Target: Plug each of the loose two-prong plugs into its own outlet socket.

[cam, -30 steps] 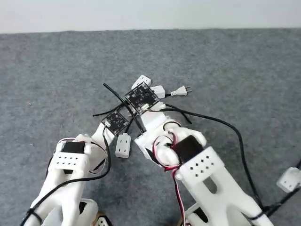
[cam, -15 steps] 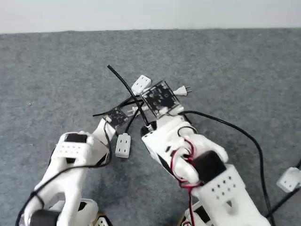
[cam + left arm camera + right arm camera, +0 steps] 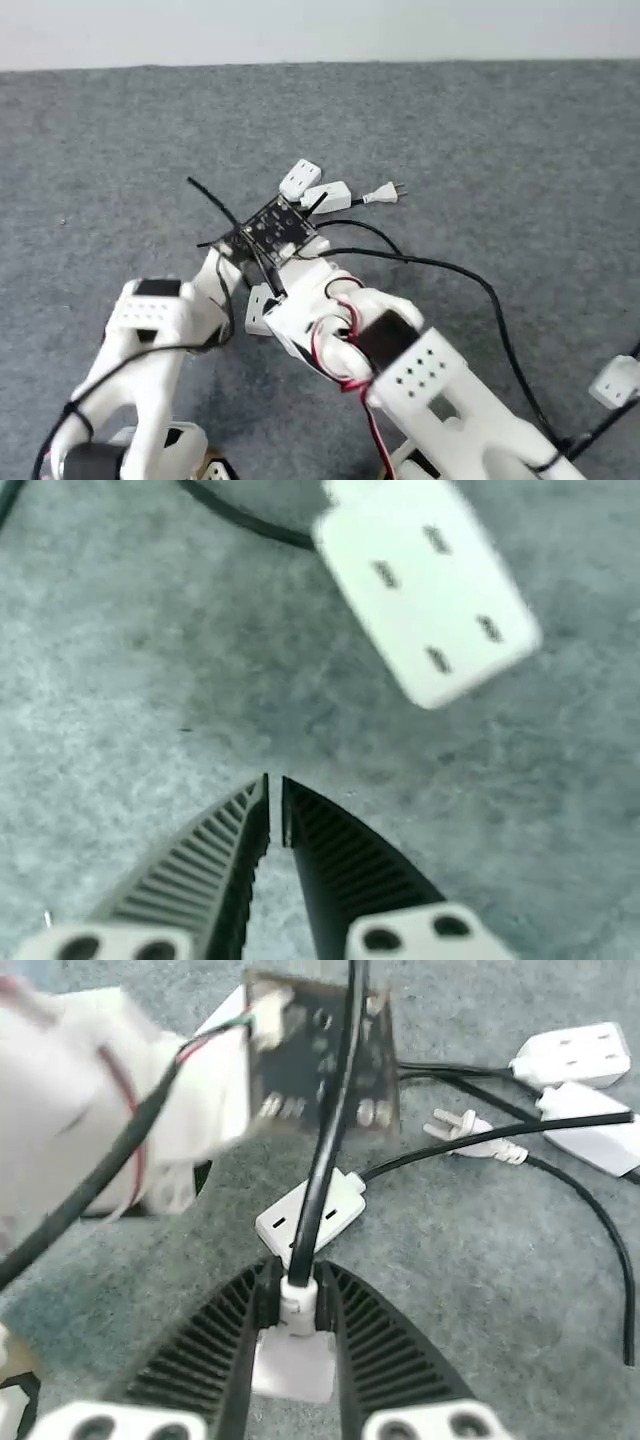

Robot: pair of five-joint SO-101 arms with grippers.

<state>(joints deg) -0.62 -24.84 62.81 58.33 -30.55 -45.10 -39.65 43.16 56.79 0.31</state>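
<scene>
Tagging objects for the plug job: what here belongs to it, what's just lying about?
Job: held plug in right gripper; loose plug; near socket; far socket; neighbour socket; right-edge socket.
Not job, just backdrop: carpet; wall.

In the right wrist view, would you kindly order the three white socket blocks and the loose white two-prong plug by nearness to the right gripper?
1. White socket block beneath the black cord, just ahead.
2. Loose white two-prong plug, farther out.
3. Two far white socket blocks, side by side: too close to call.
</scene>
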